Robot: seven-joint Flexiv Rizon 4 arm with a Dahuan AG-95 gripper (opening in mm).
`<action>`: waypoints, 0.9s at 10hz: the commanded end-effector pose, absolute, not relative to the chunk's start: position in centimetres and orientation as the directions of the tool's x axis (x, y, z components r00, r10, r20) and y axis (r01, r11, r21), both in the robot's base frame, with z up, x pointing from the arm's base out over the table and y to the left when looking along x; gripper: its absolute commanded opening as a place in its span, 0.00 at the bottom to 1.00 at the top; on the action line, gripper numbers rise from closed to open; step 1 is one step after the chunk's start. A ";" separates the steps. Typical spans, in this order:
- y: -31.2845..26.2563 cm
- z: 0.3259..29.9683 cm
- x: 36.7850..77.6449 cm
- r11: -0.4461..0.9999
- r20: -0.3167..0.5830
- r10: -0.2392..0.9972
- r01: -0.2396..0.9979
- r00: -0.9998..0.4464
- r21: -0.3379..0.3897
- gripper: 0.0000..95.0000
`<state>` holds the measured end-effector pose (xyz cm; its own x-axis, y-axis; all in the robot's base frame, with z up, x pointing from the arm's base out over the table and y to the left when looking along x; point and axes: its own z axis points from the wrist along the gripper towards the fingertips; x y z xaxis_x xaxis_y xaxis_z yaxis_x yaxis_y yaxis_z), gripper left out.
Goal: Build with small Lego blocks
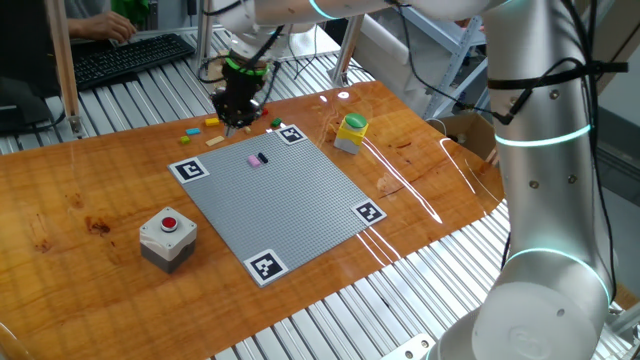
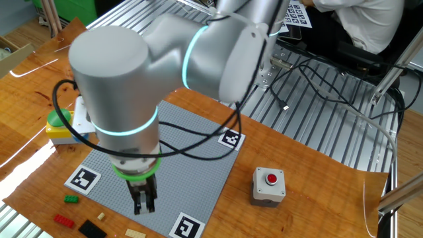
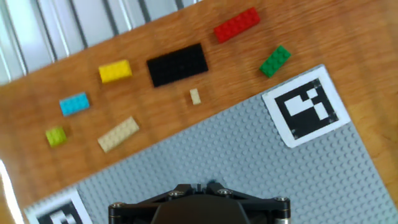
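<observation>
Several small Lego blocks lie loose on the wood just past the grey baseplate: red, black, green, yellow, blue, lime, a tan one and a tiny tan one. A pink and a black brick sit side by side on the baseplate. My gripper hangs over the plate's edge near the loose bricks, pointing down. In the hand view its jaws are shut, and no brick shows between them.
A yellow box with a green round top stands beside the plate. A grey box with a red button sits on the wood near another side. Black-and-white marker squares occupy the plate's corners. A keyboard lies beyond the table.
</observation>
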<state>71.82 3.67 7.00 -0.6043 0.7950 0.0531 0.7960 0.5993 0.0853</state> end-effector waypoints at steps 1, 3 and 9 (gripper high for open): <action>5.2 7.0 72.6 0.517 0.042 0.853 0.853 -0.520 0.065 0.00; 6.1 7.0 73.2 0.467 0.043 0.882 0.882 -0.470 0.058 0.00; 7.1 6.2 74.5 0.373 0.008 0.927 0.927 -0.374 0.037 0.20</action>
<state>74.44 7.11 6.19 -0.3785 0.9256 0.0082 0.9251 0.3779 0.0374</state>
